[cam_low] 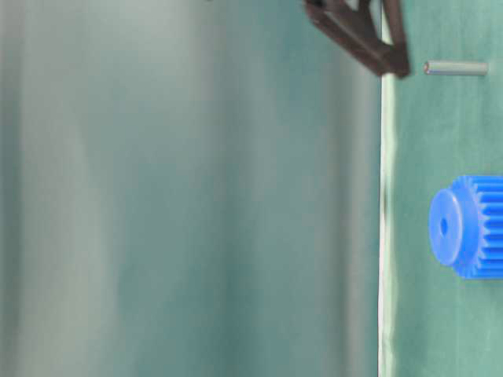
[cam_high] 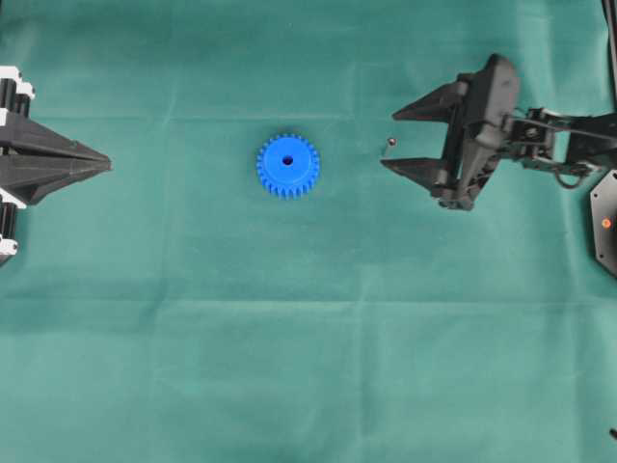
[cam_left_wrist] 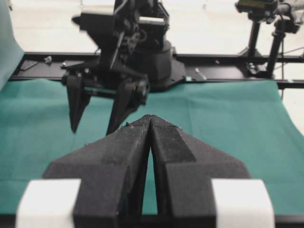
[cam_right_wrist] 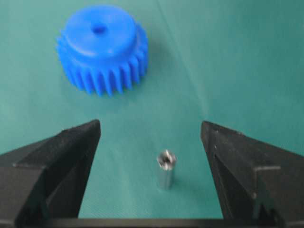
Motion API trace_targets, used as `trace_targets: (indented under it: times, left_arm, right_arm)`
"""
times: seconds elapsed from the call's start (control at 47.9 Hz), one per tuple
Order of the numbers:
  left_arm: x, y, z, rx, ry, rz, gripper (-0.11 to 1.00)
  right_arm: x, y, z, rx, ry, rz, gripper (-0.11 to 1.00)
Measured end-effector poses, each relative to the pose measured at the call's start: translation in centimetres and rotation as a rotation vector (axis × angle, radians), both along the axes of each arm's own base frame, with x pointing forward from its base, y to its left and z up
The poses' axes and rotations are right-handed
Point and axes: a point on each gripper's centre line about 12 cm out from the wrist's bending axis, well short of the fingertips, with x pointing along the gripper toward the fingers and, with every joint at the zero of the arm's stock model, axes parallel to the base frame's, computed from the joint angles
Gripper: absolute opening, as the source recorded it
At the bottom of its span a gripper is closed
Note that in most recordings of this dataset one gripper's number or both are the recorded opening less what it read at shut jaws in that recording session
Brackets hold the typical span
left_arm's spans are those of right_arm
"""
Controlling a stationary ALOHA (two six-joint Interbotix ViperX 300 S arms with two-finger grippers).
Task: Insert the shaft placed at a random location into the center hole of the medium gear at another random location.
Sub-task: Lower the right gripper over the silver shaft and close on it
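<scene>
The shaft (cam_right_wrist: 166, 169), a short silvery pin, stands upright on the green cloth between the fingers of my right gripper (cam_right_wrist: 151, 126). That gripper is open and nothing touches the pin. From overhead the shaft (cam_high: 388, 145) sits inside the wide jaws of the right gripper (cam_high: 389, 141). The medium gear (cam_high: 287, 165) is bright blue and lies flat to the left of the pin, its center hole (cam_high: 287, 160) facing up and empty. The gear (cam_right_wrist: 102, 47) shows beyond the pin in the right wrist view. My left gripper (cam_high: 106, 166) is shut at the far left edge, holding nothing.
Green cloth (cam_high: 308, 338) covers the whole table. A black base plate (cam_high: 605, 222) lies at the right edge behind the right arm. In the left wrist view a black rail (cam_left_wrist: 228, 71) and camera stands (cam_left_wrist: 254, 38) run along the far side.
</scene>
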Motion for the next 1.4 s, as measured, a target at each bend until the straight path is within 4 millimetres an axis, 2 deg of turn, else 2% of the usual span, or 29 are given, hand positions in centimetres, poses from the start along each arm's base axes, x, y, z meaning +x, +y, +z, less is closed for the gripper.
trace_targets:
  times: [0.209,0.355,0.46,0.522,0.668,0.731,1.17,1.295,1.4]
  left_arm:
    - [0.0,0.0,-0.1,0.000,0.002,0.000,0.00]
    - [0.0,0.0,0.0,0.000,0.000,0.000,0.00]
    - [0.0,0.0,-0.1,0.000,0.002,0.002,0.00]
    - [0.0,0.0,0.0,0.000,0.000,0.002,0.00]
    - [0.0,0.0,0.0,0.000,0.000,0.002,0.00]
    - [0.0,0.0,-0.1,0.000,0.002,0.002,0.00]
    - [0.0,0.1,0.0,0.000,0.003,0.003,0.00]
    - [0.0,0.1,0.0,0.002,0.003,0.003,0.00]
    - [0.0,0.1,0.0,0.002,0.003,0.003,0.00]
  right_arm:
    - [0.2,-0.3,-2.3,0.018,0.043,-0.020,0.89]
    - [0.2,-0.3,-2.4,0.019,0.041,-0.023,0.88]
    - [0.2,-0.3,-2.4,0.019,0.041,-0.023,0.81]
    - [0.2,-0.4,-2.4,0.018,0.038,-0.024,0.69]
    - [0.3,-0.4,-2.3,0.017,0.035,-0.024,0.26]
    - [0.3,-0.4,-2.3,0.017,0.035,-0.024,0.14]
    - [0.3,-0.4,-2.3,0.017,0.034,-0.024,0.14]
    - [0.4,-0.4,-1.3,0.010,0.005,-0.024,0.14]
    - [0.6,-0.5,0.2,0.007,-0.019,-0.025,0.14]
